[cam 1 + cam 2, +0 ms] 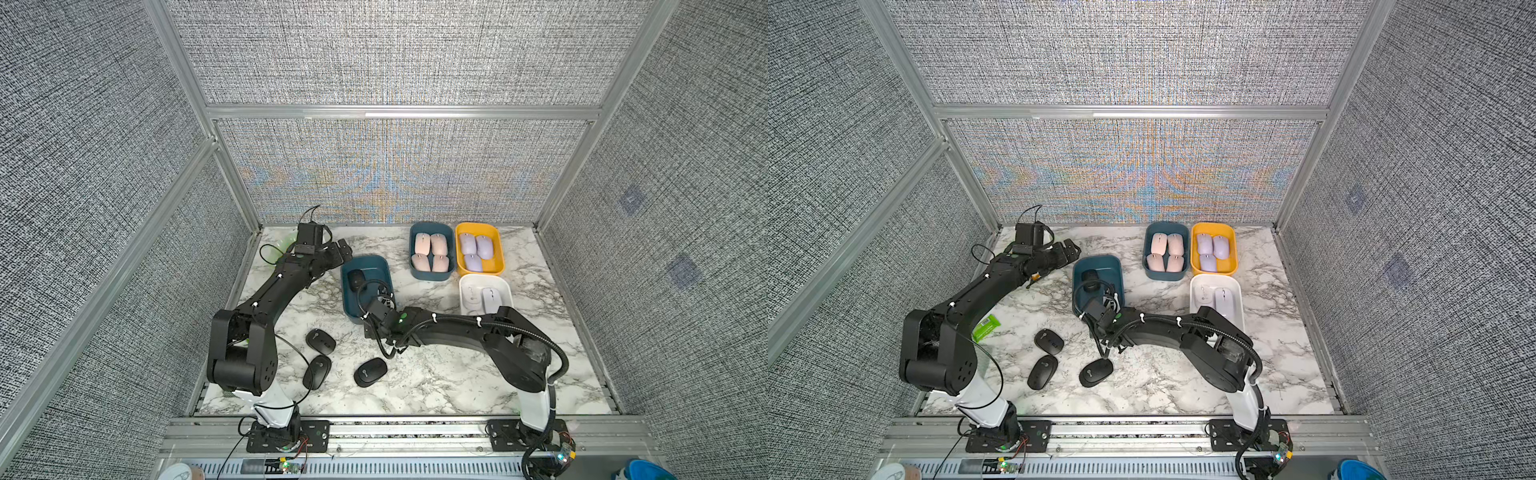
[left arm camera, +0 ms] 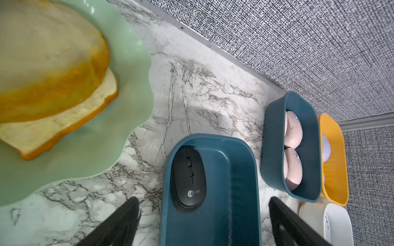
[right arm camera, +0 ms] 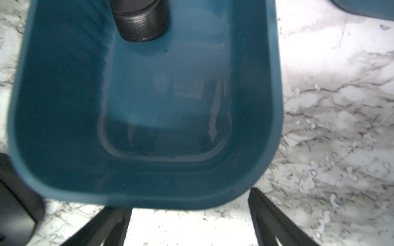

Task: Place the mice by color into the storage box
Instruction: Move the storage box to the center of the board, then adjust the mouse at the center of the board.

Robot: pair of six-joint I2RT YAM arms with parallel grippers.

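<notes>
One black mouse (image 1: pixel 356 279) (image 2: pixel 188 176) lies in the far end of the dark blue storage box (image 1: pixel 372 266) (image 2: pixel 213 138) (image 3: pixel 170 95). Three more black mice (image 1: pixel 321 341) (image 1: pixel 316 371) (image 1: pixel 370 372) lie on the marble table in front of it. Pink mice (image 1: pixel 431 251) fill a teal box, lilac mice (image 1: pixel 473 249) sit in a yellow box, and white mice (image 1: pixel 482 297) in a white box. My left gripper (image 1: pixel 343 249) (image 2: pixel 203 199) is open, just behind the blue box. My right gripper (image 1: pixel 384 297) (image 3: pixel 184 200) hangs open and empty over the box's near end.
A green plate (image 2: pixel 128 106) with a bread loaf (image 2: pixel 53 74) stands at the far left corner beside my left arm. A green packet (image 1: pixel 986 327) lies by the left arm's elbow. The right arm's black cable (image 3: pixel 140 21) loops over the blue box.
</notes>
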